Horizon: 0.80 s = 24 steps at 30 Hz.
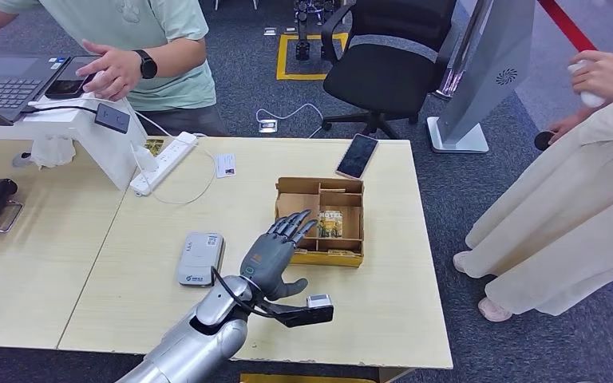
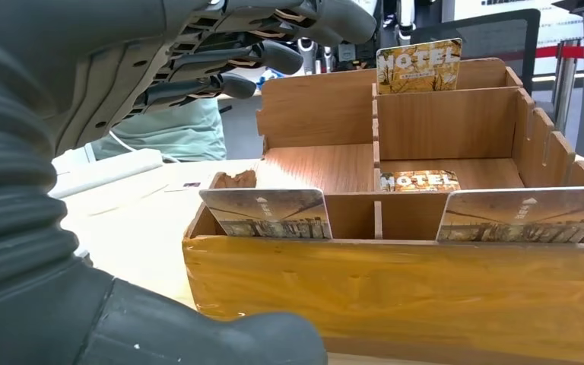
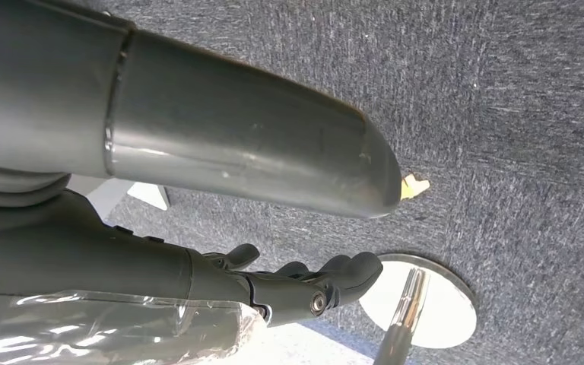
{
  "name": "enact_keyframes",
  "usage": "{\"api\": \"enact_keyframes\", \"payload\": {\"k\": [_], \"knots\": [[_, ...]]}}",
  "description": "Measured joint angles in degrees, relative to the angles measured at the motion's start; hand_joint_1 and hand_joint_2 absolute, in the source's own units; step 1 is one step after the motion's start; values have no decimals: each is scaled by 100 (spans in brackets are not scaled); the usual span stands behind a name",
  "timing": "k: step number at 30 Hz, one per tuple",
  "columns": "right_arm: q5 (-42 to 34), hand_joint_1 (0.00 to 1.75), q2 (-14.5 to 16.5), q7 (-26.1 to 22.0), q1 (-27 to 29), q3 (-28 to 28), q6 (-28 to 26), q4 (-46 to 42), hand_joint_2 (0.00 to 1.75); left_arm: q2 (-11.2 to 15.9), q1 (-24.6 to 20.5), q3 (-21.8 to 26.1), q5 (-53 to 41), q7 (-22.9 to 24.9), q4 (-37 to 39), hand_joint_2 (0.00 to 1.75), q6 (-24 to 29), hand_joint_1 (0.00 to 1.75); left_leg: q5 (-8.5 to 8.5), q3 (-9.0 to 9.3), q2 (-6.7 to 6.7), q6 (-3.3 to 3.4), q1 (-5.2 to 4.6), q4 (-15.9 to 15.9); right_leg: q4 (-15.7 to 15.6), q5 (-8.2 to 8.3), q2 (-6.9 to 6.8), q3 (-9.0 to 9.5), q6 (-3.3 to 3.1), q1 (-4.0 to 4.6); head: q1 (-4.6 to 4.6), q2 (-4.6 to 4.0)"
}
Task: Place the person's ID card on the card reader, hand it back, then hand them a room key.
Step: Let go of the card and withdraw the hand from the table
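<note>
The left hand point(image 1: 275, 254) is reaching over the surface point(image 1: 383, 319) with its fingers spread and holding nothing, its fingertips hovering at the near-left corner of the wooden box point(image 1: 320, 221). In the left wrist view the fingers are hanging above the box's left compartment, not touching any card. Room key cards point(image 2: 418, 67) printed HOTEL are standing and lying in the compartments, so the key step is looking underway but not yet grasped. The card reader point(image 1: 200, 258) is lying just left of the hand with nothing on it, which suggests the ID part is probably done, though I cannot tell where the ID card is now. The right hand point(image 3: 304, 285) is hanging over the floor, fingers open and extended, holding nothing.
</note>
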Motion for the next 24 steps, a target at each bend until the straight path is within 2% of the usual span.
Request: {"api": "enact_keyframes", "payload": {"k": [6, 16, 24], "knots": [[-6, 0, -2, 13, -3, 26, 0, 14, 0, -55, -19, -56, -165, 43, 96, 175, 75, 0, 0, 0, 0, 0, 0, 0, 0, 0, 0, 0, 0, 0, 0, 0], [-37, 0, -2, 50, -20, 84, 2, 22, 0, -187, -205, -120, -575, 289, 380, 175, 682, 0, 0, 0, 0, 0, 0, 0, 0, 0, 0, 0, 0, 0, 0, 0], [-47, 0, -2, 50, -29, 114, 3, 22, 0, -228, -241, -131, -703, 343, 460, 175, 749, 0, 0, 0, 0, 0, 0, 0, 0, 0, 0, 0, 0, 0, -1, 0]]}}
